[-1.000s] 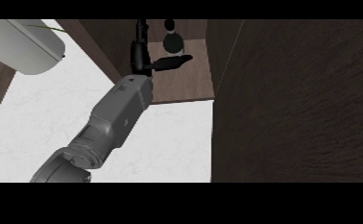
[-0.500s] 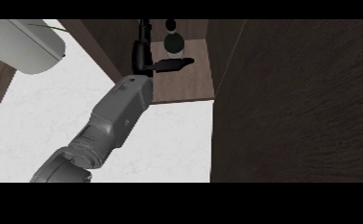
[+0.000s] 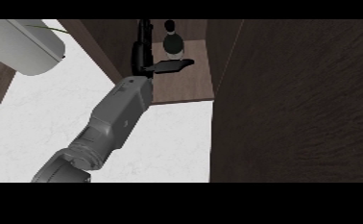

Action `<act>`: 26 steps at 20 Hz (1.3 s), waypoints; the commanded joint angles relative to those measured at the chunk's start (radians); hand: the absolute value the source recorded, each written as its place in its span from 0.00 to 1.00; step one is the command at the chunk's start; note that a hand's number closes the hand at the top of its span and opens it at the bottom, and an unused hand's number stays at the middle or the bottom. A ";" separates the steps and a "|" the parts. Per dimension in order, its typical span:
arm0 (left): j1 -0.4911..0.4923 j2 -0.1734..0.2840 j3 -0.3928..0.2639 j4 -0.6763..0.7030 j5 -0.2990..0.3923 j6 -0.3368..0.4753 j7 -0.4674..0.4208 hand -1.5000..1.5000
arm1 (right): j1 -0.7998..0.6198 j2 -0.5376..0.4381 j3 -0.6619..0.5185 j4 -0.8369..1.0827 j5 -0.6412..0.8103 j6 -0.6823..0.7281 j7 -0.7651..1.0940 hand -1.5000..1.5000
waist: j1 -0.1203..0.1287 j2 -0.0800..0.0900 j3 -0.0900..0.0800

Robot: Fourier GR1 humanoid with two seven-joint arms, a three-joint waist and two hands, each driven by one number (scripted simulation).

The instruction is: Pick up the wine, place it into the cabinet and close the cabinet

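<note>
The wine bottle, dark with a narrow neck, stands upright on the wooden floor of the cabinet, deep inside at the top of the head view. My left hand reaches into the cabinet just left of the bottle. Its fingers are straight and point inward, and its thumb sticks out to the right, just in front of the bottle's base. The fingers do not wrap the bottle. My grey left forearm runs up from the lower left. My right hand does not show.
The cabinet's dark door stands open and fills the right half of the view. A white rounded pot with a green stem sits at the upper left. The white counter lies below the cabinet.
My left hand has drawn back a little toward me and its thumb has shifted slightly left and down. The bottle has stayed where it stands.
</note>
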 commanded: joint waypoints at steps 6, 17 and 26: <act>0.093 0.002 -0.071 -0.036 0.135 -0.039 0.004 0.00 | -0.016 0.017 0.053 -0.075 -0.005 -0.035 0.080 0.00 | 0.004 -0.011 -0.002; 0.351 0.002 -0.482 -0.455 0.333 0.150 0.054 0.00 | -0.004 -0.009 -0.023 -0.083 -0.027 -0.038 0.080 0.00 | 0.044 -0.019 -0.001; 0.595 0.002 -0.730 -0.860 0.295 0.413 0.071 0.00 | 0.018 -0.054 -0.108 -0.109 -0.074 -0.023 0.069 0.00 | 0.079 -0.019 0.000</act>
